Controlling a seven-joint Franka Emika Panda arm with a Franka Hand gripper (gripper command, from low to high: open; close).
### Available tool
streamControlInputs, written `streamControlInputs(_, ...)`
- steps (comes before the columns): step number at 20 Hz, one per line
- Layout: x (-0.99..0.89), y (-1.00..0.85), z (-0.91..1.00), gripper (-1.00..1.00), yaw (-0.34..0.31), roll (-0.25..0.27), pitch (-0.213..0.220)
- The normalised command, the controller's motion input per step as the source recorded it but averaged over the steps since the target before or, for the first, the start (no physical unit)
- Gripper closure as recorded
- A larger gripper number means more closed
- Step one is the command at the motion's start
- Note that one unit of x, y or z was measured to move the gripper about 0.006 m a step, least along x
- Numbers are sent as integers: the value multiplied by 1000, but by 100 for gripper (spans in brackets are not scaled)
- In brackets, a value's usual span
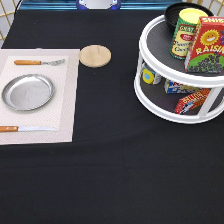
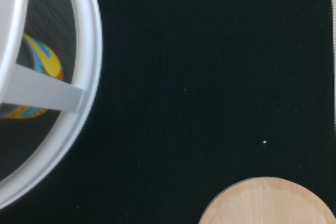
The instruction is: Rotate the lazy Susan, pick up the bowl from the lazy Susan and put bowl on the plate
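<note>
The black bowl (image 1: pixel 173 12) sits at the back of the top tier of the white lazy Susan (image 1: pixel 148 46), at the exterior view's top right, partly hidden behind a yellow can (image 1: pixel 186 32). The silver plate (image 1: pixel 27 92) lies empty on a pale placemat (image 1: pixel 67 100) at the exterior view's left. The gripper does not show in the exterior view. The wrist view shows the lazy Susan's white rim (image 2: pixel 82 95) and a post (image 2: pixel 41 90), with black table beside it.
A round wooden coaster (image 1: pixel 95 55) lies between placemat and lazy Susan; its edge shows in the wrist view (image 2: pixel 270 202). A red raisin box (image 1: pixel 207 45) stands on the top tier. Small packages (image 1: pixel 192 100) fill the lower tier. A fork (image 1: pixel 39 62) and knife (image 1: pixel 25 128) flank the plate.
</note>
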Motion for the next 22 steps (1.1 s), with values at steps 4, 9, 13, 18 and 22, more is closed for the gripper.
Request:
streamControlInputs(4, 160, 67, 35, -100, -6, 0, 30)
streamControlInputs(9, 675, 192, 254, -100, -87, 21, 78)
streamControlInputs(13, 739, 291, 391, -100, -94, 23, 107)
streamControlInputs(18, 779, 394, 266, -100, -31, 48, 103)
streamControlInputs(22, 629, 354, 151, -100, 0, 129, 25)
